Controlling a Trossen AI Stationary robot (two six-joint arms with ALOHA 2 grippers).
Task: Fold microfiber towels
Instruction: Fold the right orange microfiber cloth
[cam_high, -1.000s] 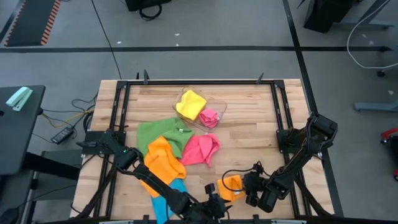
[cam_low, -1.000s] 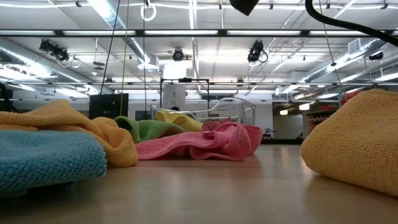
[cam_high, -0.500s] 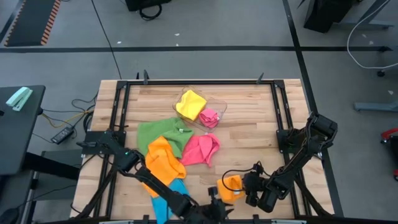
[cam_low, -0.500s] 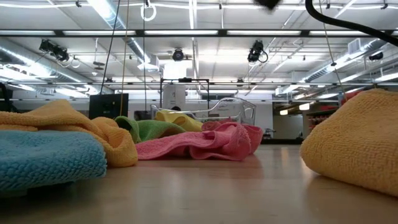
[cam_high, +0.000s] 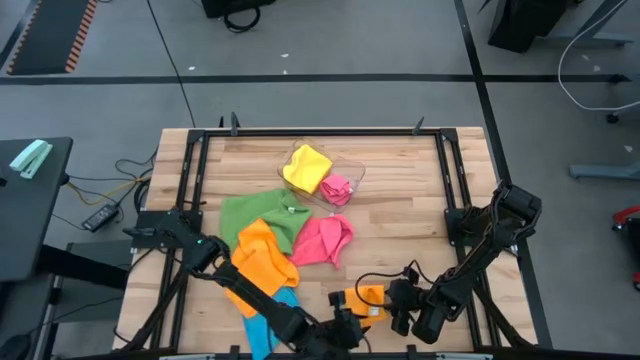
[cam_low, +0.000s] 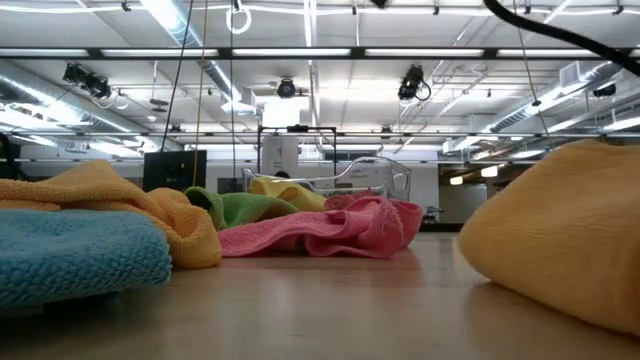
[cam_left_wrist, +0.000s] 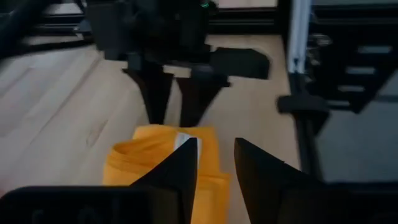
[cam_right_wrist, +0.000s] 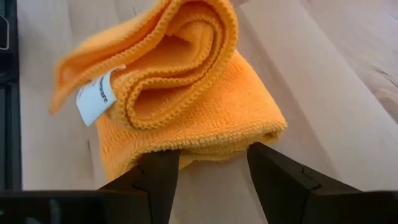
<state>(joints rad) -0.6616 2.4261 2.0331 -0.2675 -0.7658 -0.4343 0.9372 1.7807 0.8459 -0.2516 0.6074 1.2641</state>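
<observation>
A small orange towel (cam_high: 362, 298), folded over with a white label, lies on the table near the front edge between my two grippers. My left gripper (cam_left_wrist: 214, 152) stands part open at the towel's left end (cam_left_wrist: 184, 142), one finger over that end. My right gripper (cam_right_wrist: 211, 155) is part open too and comes from the opposite side, its fingertips at the towel's folded edge (cam_right_wrist: 211, 144). The low view shows the towel (cam_low: 560, 240) large at the right. My left gripper has one finger (cam_left_wrist: 183, 165) over the towel's left end; I cannot tell whether it touches the cloth. My right gripper slants down with its fingertips (cam_right_wrist: 163, 163) at the thick folded edge, several layers; the towel lies on the table with its top layer curled up, and touch cannot be told.
Loose towels lie farther left and back: green (cam_high: 255, 212), a larger orange one (cam_high: 262, 262), pink (cam_high: 325, 240) and blue (cam_high: 268, 325) under my left arm. A clear tray (cam_high: 355, 172) at the back holds a yellow (cam_high: 307, 165) and a pink cloth.
The small orange towel has shifted a little toward the table's left. In the low view its edge now reaches farther left than before.
</observation>
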